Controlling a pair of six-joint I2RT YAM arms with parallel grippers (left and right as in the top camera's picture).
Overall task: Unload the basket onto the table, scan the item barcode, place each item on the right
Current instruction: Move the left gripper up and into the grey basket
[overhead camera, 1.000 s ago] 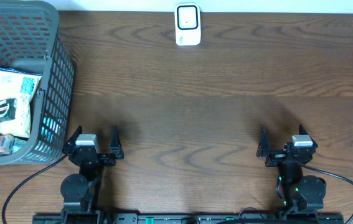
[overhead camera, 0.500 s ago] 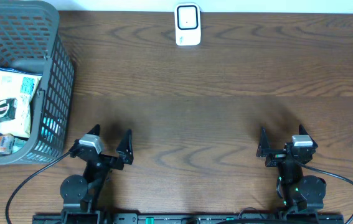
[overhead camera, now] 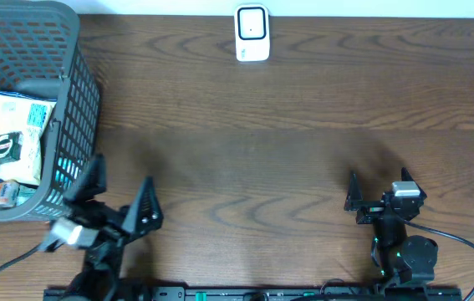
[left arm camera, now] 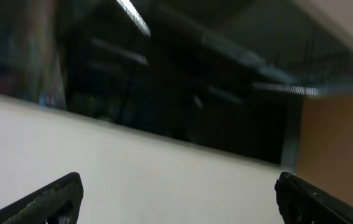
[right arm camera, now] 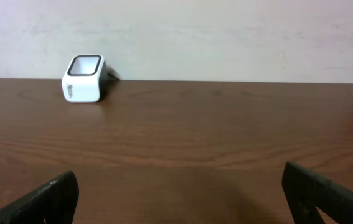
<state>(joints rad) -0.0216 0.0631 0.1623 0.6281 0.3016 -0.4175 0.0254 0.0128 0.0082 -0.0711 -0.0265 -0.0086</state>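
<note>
Even soft light, left-wrist view blurred

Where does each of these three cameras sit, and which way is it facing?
Overhead: above the table, looking straight down; shows basket, scanner, left arm and right arm.
Left wrist: on the left arm, tilted upward at a pale wall and blurred darkness; open jaws' tips in the bottom corners.
Right wrist: on the right arm, level across the table toward the scanner; open jaws' tips in the bottom corners.
Shared: overhead and right wrist both see scanner and table.

White scanner (overhead camera: 252, 33), grey mesh basket (overhead camera: 78, 100)
</note>
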